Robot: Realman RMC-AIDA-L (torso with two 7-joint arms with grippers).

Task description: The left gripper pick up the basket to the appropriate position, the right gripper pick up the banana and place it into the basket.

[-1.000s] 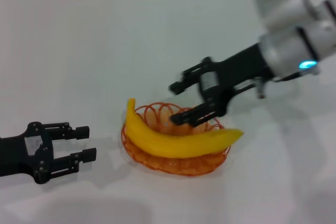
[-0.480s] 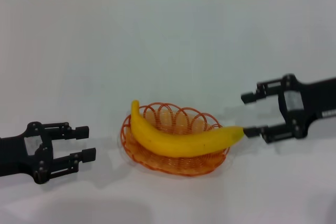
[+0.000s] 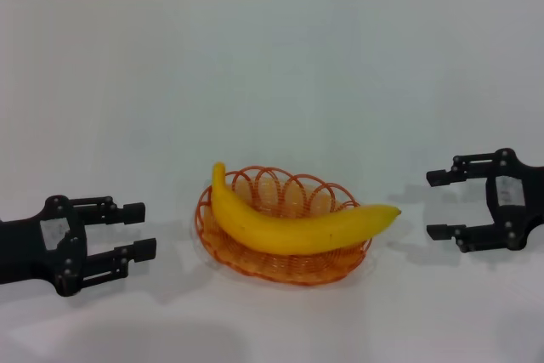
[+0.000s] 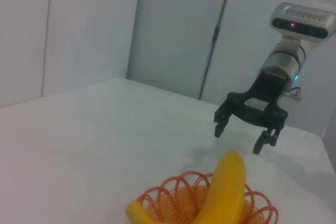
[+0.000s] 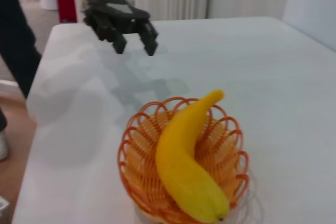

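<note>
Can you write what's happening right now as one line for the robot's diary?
banana: lying across basket, ends past the rim | left gripper: open, left of basket, empty | right gripper: open, right of basket, empty | table: white

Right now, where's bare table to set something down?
Free: the white table behind the orange wire basket, and the front strip before it. Crowded: the middle row, where the yellow banana overhangs the rim between the open left gripper and right gripper.

Shows a curved bright yellow banana [image 4: 226,192] lying across an orange wire basket with a looped rim [image 4: 181,195], on a white desk [image 4: 94,129]. Beyond the banana's far end, apart from it, hangs the black two-fingered right hand [image 4: 242,132], fingers spread and slanting toward the basket, on a grey-white arm [image 4: 286,51].
</note>
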